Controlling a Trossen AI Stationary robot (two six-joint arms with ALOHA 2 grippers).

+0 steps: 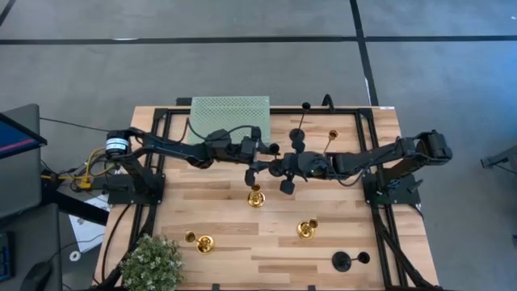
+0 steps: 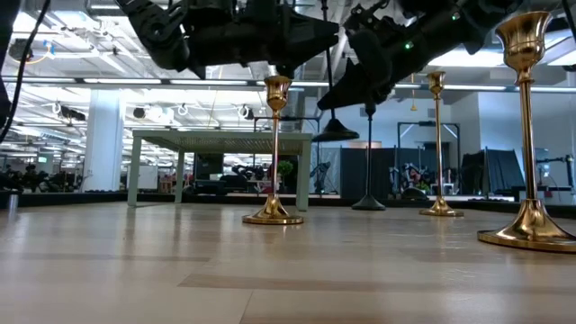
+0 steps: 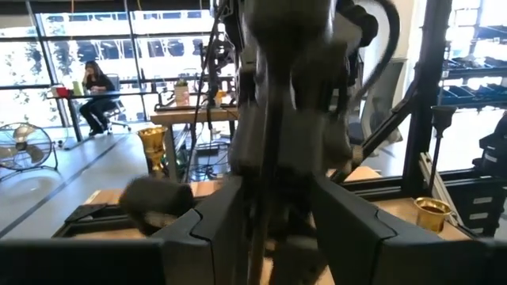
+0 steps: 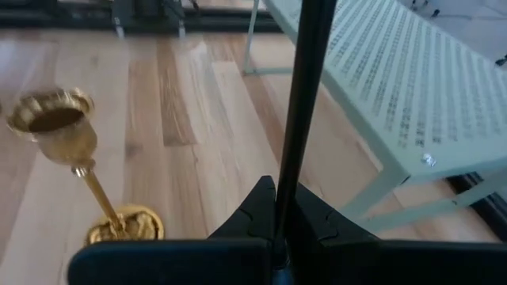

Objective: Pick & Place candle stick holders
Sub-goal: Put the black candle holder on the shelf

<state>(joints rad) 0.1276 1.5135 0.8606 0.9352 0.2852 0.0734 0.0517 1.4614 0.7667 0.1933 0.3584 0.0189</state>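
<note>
The high view looks straight down on the whole table (image 1: pixel 323 250). The low view sits at table-top level, facing the room. Each wrist view looks closely forward past its own fingers. High, low and right wrist views share the gold candle stick holder (image 1: pixel 257 196) (image 2: pixel 274 153) (image 4: pixel 83 170) beside the jaws.
</note>
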